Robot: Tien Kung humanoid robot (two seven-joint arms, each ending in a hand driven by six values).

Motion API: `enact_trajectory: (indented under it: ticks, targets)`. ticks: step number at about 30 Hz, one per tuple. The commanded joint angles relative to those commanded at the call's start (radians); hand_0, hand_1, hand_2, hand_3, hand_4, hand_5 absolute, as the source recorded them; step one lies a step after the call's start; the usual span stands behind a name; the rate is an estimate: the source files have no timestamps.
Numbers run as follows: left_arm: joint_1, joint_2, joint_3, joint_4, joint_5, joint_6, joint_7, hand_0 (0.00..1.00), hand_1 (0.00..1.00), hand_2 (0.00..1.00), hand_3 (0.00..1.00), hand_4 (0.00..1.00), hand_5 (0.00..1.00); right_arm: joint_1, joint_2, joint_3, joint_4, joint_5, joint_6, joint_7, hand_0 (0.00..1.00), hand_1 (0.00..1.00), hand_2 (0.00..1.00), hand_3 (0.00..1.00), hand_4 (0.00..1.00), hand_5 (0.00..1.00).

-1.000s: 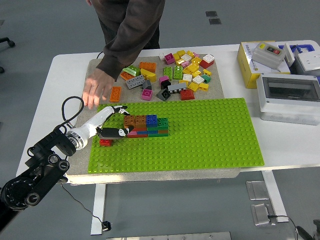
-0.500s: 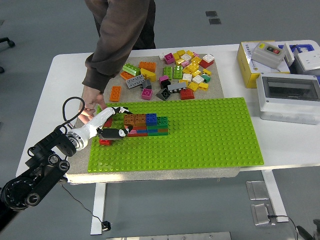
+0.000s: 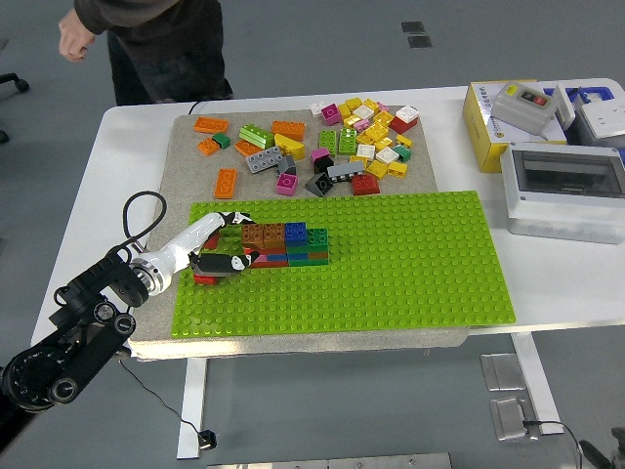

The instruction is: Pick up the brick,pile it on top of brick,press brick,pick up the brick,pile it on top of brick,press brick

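Observation:
A low stack of brown, blue, green and red bricks point(image 3: 291, 245) stands on the left part of the green baseplate point(image 3: 410, 264). My left hand point(image 3: 232, 240) reaches in from the lower left, its white and black fingers point(image 3: 227, 261) stretched out against the stack's left end, holding nothing that I can see. A small red brick point(image 3: 205, 278) lies on the plate just below the hand. The right hand is out of view.
Several loose bricks point(image 3: 366, 142) lie on the grey mat behind the plate, with an orange one point(image 3: 226, 182) nearer. A grey electrical box point(image 3: 564, 191) and a yellow box point(image 3: 485, 117) stand at right. A person point(image 3: 146, 39) stands at the far left corner.
The person's hand, which was reaching down beside my left hand at the plate's left end, has pulled back up and away. My left hand has barely moved.

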Motion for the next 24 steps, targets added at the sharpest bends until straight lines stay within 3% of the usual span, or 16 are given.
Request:
enact_trajectory:
  ticks: [1, 13, 24]
  targets:
    - [0.000, 0.000, 0.000, 0.000, 0.002, -0.003, 0.002, 0.983, 0.985, 0.998, 0.829, 0.802, 0.377, 0.000, 0.000, 0.000, 0.000, 0.000, 0.000, 0.000, 0.729, 0.692, 0.694, 0.776, 0.598, 0.998]
    - [0.000, 0.000, -0.007, -0.001, 0.015, -0.024, 0.016, 0.991, 0.998, 0.998, 0.872, 0.826, 0.411, 0.000, 0.000, 0.000, 0.000, 0.000, -0.001, 0.000, 0.730, 0.692, 0.692, 0.776, 0.595, 0.998]
    - [0.000, 0.011, -0.051, -0.041, 0.041, -0.033, 0.014, 0.993, 0.998, 0.998, 0.875, 0.838, 0.424, -0.001, 0.000, 0.001, 0.000, -0.001, -0.002, 0.000, 0.730, 0.690, 0.692, 0.776, 0.596, 0.998]
